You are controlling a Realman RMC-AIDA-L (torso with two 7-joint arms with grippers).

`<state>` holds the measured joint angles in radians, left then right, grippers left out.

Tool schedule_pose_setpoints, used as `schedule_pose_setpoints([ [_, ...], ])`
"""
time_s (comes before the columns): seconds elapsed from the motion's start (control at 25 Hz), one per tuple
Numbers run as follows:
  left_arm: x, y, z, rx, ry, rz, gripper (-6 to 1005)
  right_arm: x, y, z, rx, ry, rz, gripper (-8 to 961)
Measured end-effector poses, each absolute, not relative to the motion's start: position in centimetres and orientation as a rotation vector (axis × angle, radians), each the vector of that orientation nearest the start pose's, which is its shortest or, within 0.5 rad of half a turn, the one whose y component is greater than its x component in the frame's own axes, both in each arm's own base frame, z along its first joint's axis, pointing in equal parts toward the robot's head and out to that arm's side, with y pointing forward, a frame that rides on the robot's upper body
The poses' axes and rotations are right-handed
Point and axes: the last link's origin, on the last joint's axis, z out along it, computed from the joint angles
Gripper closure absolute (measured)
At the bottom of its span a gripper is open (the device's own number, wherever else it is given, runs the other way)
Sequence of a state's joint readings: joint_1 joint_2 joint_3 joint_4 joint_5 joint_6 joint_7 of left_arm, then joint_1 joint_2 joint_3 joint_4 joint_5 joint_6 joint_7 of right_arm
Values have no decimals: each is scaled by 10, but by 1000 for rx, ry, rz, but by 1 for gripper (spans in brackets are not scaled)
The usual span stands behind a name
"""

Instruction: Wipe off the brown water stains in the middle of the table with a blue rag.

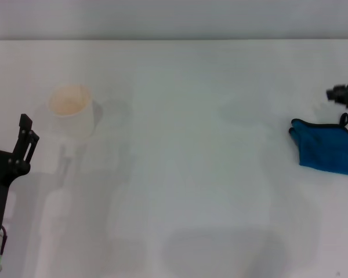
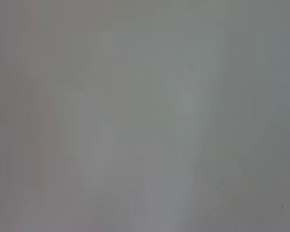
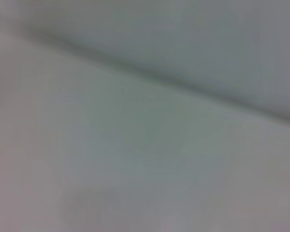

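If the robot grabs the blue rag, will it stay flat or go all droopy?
Probably droopy. The blue rag lies rumpled on the table, with wavy edges, so it looks soft and should sag from wherever it is pinched. It also looks thin, so likely light. Pushed, it would probably bunch up instead of sliding whole.

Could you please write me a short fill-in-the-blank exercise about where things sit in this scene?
1. The blue rag lies at the table's ____ edge, as the robot sees it.
2. The white cup stands on the robot's ____ side.
3. The inside of the white cup is tinted pale ____.
4. The left pincer is nearest to the ____.

Missing words: right; left; orange-brown; white cup
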<state>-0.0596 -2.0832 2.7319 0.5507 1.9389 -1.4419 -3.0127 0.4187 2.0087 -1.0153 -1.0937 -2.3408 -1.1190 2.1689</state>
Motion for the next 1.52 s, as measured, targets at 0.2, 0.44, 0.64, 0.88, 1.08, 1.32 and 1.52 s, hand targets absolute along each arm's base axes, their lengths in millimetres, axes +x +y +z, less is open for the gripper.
schedule_pose_setpoints([
  [0.2,-310,207,-51,-1448,-589,-804,138,315,362,94,-2105,1043,478,794],
  [0.44,-307,212,-51,-1452,-580,-815,138,346,333,105,-1830,1001,985,756],
  [0.64,-306,214,-50,-1451,-574,-819,139,364,311,95,-1680,801,1035,734],
  [0.88,-306,216,-51,-1458,-577,-817,139,380,298,77,-1568,720,932,708],
  [1.08,-305,217,-51,-1460,-574,-820,139,386,294,68,-1548,672,844,687],
  [1.32,-303,218,-52,-1467,-572,-824,139,394,292,57,-1524,712,777,661],
  [1.52,-304,218,-52,-1469,-570,-821,138,394,290,48,-1519,705,746,530],
])
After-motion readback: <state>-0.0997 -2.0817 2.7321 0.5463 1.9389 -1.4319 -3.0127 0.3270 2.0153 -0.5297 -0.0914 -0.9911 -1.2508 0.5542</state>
